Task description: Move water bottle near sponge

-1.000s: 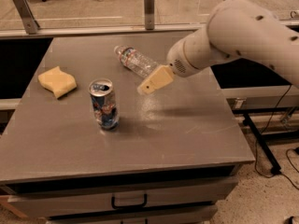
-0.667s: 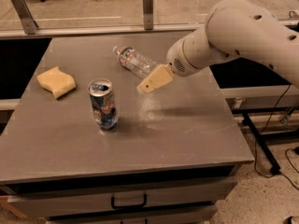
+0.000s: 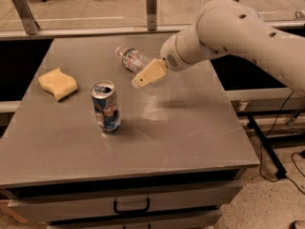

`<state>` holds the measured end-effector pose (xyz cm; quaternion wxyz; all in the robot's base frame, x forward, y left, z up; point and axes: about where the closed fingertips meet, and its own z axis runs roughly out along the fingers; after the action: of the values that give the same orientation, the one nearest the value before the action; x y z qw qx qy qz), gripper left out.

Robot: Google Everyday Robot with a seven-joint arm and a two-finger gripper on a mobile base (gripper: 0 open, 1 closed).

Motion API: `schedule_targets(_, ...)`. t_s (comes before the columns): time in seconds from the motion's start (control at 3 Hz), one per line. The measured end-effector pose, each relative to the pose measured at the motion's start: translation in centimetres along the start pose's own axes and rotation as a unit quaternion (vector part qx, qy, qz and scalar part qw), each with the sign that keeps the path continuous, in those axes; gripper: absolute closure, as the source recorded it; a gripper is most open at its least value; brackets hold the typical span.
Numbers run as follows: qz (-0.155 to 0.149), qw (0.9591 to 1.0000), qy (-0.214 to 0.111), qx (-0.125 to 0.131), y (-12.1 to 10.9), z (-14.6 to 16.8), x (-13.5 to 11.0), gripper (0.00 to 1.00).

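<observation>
The water bottle point(image 3: 130, 58) is clear plastic with a label band and lies on its side at the back middle of the grey table point(image 3: 190, 128). The pale yellow sponge point(image 3: 58, 83) lies at the table's left side, well apart from the bottle. My gripper point(image 3: 147, 75), tan at the end of the white arm point(image 3: 228, 32), hangs just right of and in front of the bottle, slightly above the tabletop. It partly covers the bottle's near end. It holds nothing that I can see.
A blue-and-silver drink can point(image 3: 106, 106) stands upright between the sponge and the gripper, nearer the front. A rail with metal posts point(image 3: 151, 6) runs behind the table. Drawers with a handle point(image 3: 131, 206) are below the front edge.
My gripper has moved a little to the left and back, closer to the bottle. The bottle, sponge and can have not moved.
</observation>
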<state>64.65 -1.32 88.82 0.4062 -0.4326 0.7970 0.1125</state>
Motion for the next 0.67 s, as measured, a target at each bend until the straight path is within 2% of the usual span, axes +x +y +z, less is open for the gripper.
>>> schedule_targets(0.33,0.022,0.9997,-0.004,-0.009,-0.5,2.7,-0.1,0.00)
schedule_targets(0.67,0.035,0.9993,-0.005,-0.013,-0.4,5.4,0.0,0.18)
